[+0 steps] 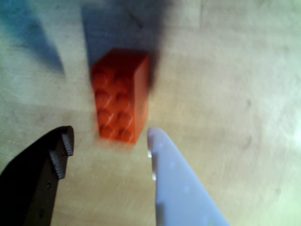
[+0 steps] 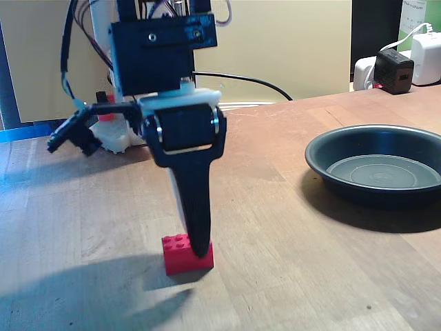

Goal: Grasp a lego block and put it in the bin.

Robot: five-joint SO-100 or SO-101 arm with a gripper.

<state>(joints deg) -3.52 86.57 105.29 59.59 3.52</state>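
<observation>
Both fingers of the gripper (image 1: 110, 134) stood spread apart in the wrist view, the black one (image 1: 59, 150) at the left and the white one (image 1: 162, 155) at the right, holding nothing. Just past their tips lay the lego block (image 1: 120, 96), studs up, on the wooden table (image 1: 235, 94). In the fixed view the gripper (image 2: 196, 248) pointed straight down at the lego block (image 2: 180, 255). Well apart to the right sat the bin (image 2: 375, 165).
</observation>
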